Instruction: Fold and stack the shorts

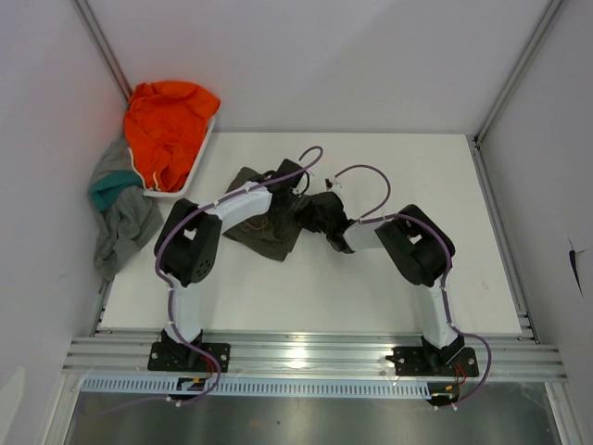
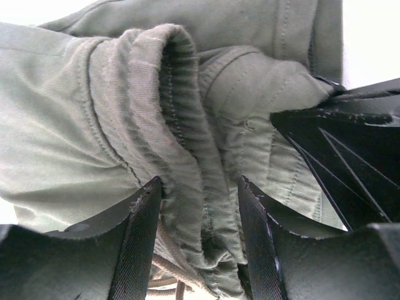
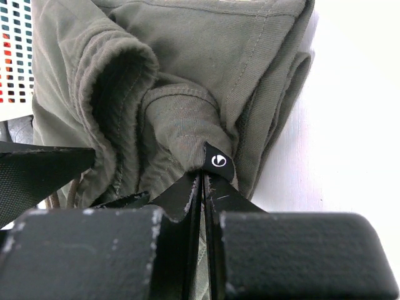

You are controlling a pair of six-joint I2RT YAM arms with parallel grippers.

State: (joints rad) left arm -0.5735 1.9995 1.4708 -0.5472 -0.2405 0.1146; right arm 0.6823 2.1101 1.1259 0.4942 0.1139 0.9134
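Observation:
The olive green shorts (image 1: 262, 229) lie crumpled at the middle of the white table (image 1: 371, 287), and both arms meet over them. My left gripper (image 2: 200, 182) is part open around their bunched ribbed waistband (image 2: 181, 125), with cloth between the pads and a drawstring (image 2: 165, 265) hanging below. My right gripper (image 3: 203, 174) is pinched shut on a fold of the same shorts (image 3: 187, 75), just beside a small black label (image 3: 218, 162). From above, the two grippers (image 1: 298, 185) (image 1: 312, 213) sit close together. The grey shorts (image 1: 125, 230) lie in a heap off the table's left edge.
A white basket (image 1: 198, 159) at the back left corner holds an orange garment (image 1: 171, 120). A teal garment (image 1: 109, 189) lies on the grey heap beside it. Metal frame posts (image 1: 505, 83) and white walls close in the sides and back.

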